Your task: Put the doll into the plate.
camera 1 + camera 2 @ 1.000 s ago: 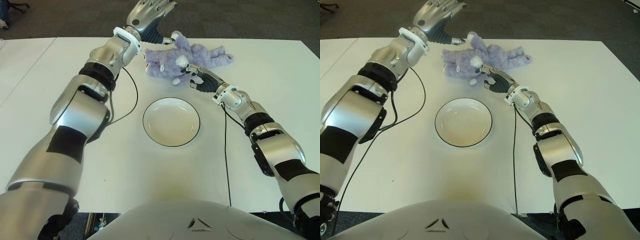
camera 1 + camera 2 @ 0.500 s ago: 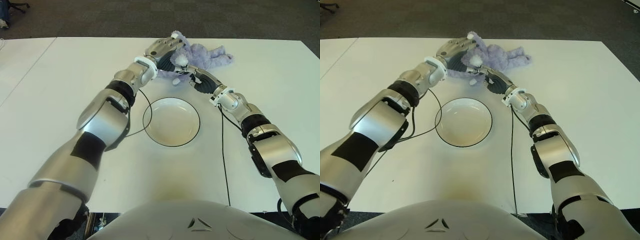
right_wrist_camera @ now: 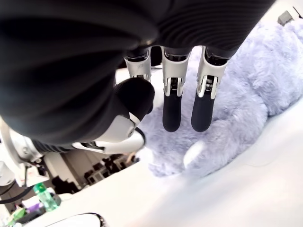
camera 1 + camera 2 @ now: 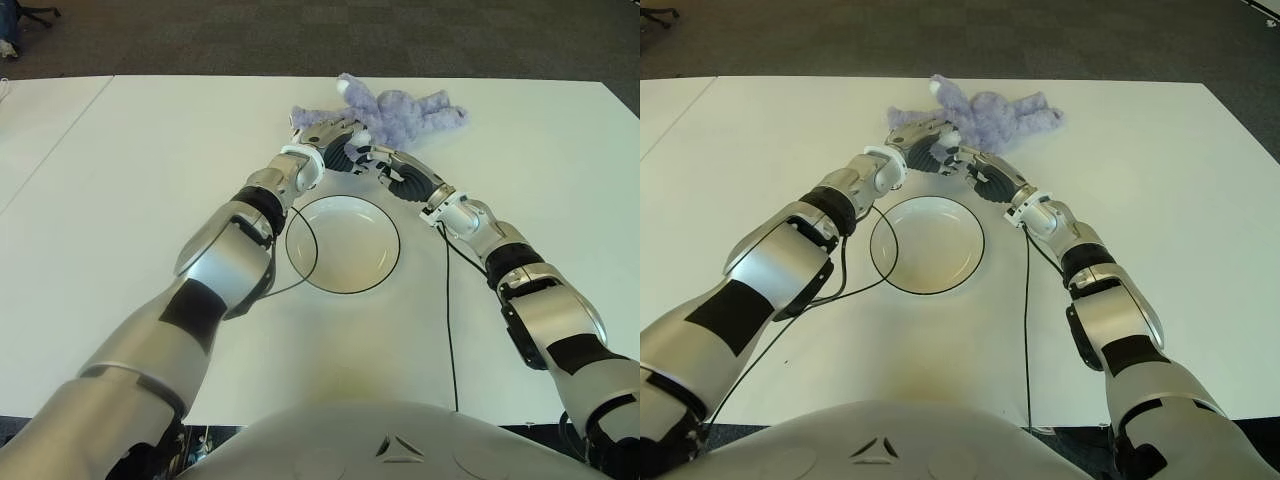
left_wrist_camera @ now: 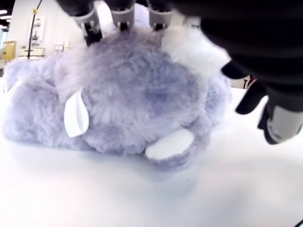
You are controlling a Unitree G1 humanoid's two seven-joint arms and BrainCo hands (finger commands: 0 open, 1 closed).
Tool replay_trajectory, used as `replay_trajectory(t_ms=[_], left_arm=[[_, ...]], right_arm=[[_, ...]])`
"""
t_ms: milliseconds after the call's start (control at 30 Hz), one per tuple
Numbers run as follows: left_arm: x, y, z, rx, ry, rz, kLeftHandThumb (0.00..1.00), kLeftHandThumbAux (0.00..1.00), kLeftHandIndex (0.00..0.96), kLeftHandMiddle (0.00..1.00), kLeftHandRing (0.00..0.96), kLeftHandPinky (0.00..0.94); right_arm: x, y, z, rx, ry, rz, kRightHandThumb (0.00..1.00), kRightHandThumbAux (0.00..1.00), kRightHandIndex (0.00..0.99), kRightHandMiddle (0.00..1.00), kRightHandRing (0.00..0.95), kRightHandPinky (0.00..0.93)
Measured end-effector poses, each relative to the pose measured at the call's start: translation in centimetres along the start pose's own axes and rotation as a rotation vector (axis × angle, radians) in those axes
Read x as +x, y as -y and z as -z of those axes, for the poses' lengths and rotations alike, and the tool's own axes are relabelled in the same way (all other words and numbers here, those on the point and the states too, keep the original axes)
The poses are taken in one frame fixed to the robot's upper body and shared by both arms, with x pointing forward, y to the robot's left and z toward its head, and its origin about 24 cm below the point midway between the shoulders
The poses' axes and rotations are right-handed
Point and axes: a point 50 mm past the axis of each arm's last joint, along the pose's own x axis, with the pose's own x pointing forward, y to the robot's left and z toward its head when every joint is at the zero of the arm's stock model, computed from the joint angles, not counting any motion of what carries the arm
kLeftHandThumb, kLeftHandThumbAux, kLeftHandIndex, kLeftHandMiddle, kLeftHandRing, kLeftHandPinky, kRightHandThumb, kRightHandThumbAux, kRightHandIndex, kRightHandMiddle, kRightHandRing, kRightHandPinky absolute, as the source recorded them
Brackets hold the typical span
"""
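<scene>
White table fills most of both eye views; dark carpet runs along the top edge.

Doll (purple plush, white patches) lies on the table in the upper centre of the frame, just beyond the plate and not in it. Its body stretches toward the upper right.

Plate: white, dark rim, at frame centre, nothing in it. It sits on the near side of both hands.

My left hand comes in from the lower left and meets the doll's near left end. In the left wrist view its fingers lie open over the top of the plush and press into the fur, but I read it as not yet gripping the doll.

My right hand comes in from the lower right, just below the doll and close beside the left hand. In the right wrist view its fingers hang extended beside the fur, thumb apart, closed on nothing (I cannot tell whether the tips touch the plush).

A black cable trails along the right forearm across the table.
</scene>
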Motion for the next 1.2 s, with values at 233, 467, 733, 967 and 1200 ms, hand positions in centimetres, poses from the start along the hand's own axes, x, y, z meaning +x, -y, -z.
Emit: replay_trajectory(t_ms=[233, 467, 733, 967, 1200], left_arm=[[-0.1, 0.0, 0.6, 0.007, -0.027, 0.027, 0.026, 0.486, 0.104, 0.0, 0.0, 0.0], [-0.4, 0.8, 1.3, 0.051, -0.064, 0.056, 0.0, 0.513, 0.157, 0.0, 0.0, 0.0], [-0.8, 1.5, 2.2, 0.151, -0.111, 0.074, 0.0, 0.548, 0.227, 0.0, 0.0, 0.0], [-0.7, 1.6, 2.2, 0.315, -0.122, 0.095, 0.0, 0.553, 0.174, 0.0, 0.0, 0.0], [-0.4, 0.6, 1.8, 0.437, -0.109, 0.089, 0.0, 0.528, 0.119, 0.0, 0.0, 0.0]], right_arm=[[-1.6, 1.0, -0.2, -0.016, 0.053, -0.006, 1.0, 0.698, 0.385, 0.308, 0.406, 0.493], [-3.5, 2.6, -0.9, 0.0, 0.102, 0.063, 1.0, 0.695, 0.421, 0.346, 0.415, 0.494], [-5.4, 4.2, -2.3, 0.028, 0.193, 0.135, 1.0, 0.685, 0.421, 0.366, 0.445, 0.483], [-7.4, 6.2, -4.3, 0.083, 0.3, 0.144, 1.0, 0.685, 0.44, 0.365, 0.444, 0.447], [-8.4, 8.7, -5.9, 0.198, 0.409, 0.146, 0.938, 0.679, 0.445, 0.393, 0.453, 0.312]])
